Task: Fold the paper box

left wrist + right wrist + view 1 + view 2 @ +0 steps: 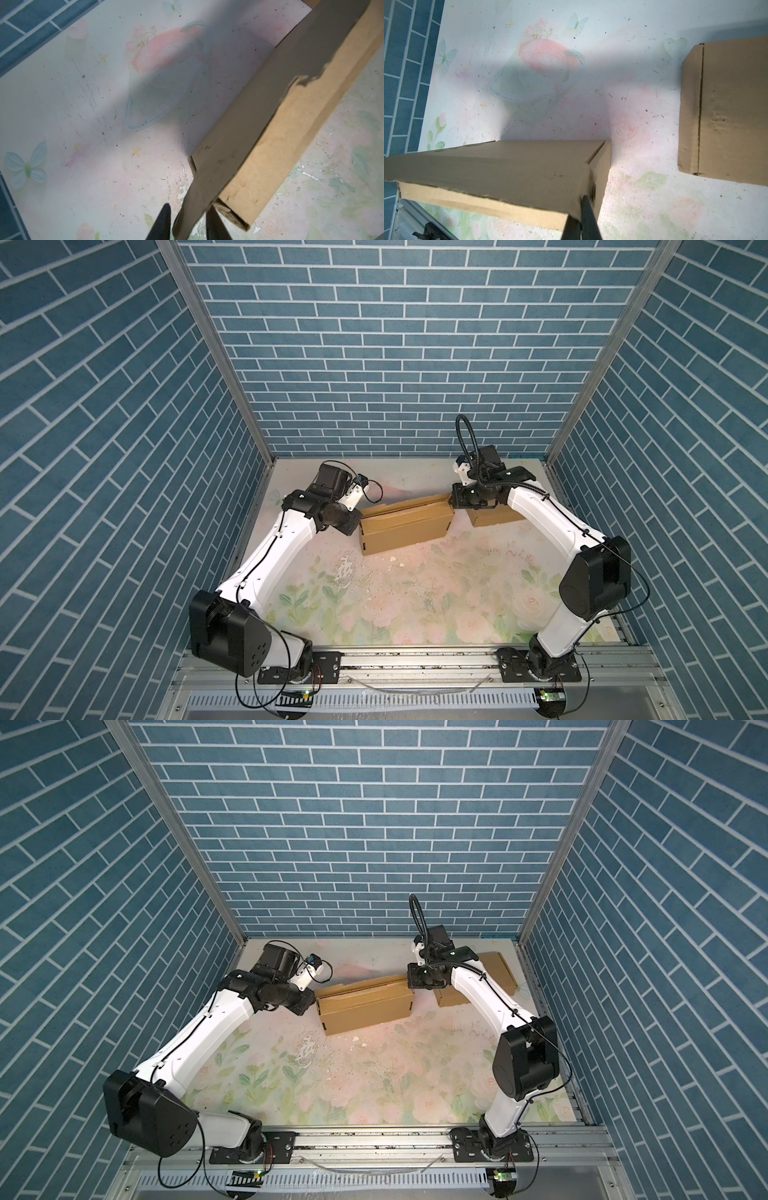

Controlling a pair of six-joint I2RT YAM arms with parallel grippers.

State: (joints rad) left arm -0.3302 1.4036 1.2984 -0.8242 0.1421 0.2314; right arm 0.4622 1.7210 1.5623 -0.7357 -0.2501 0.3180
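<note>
The box (pixel 405 526) lay mid-frame in both top views, on the far half of the table (pixel 415 597), its lid slightly raised. At its left end the left gripper (pixel 188 207) straddled the lid edge, jaws narrow; whether both fingers pressed the card could not be told. At the right end the right gripper (pixel 577 207) was closed, pinching the lid corner. A second box (pixel 726 108) sat apart, at frame right.
</note>
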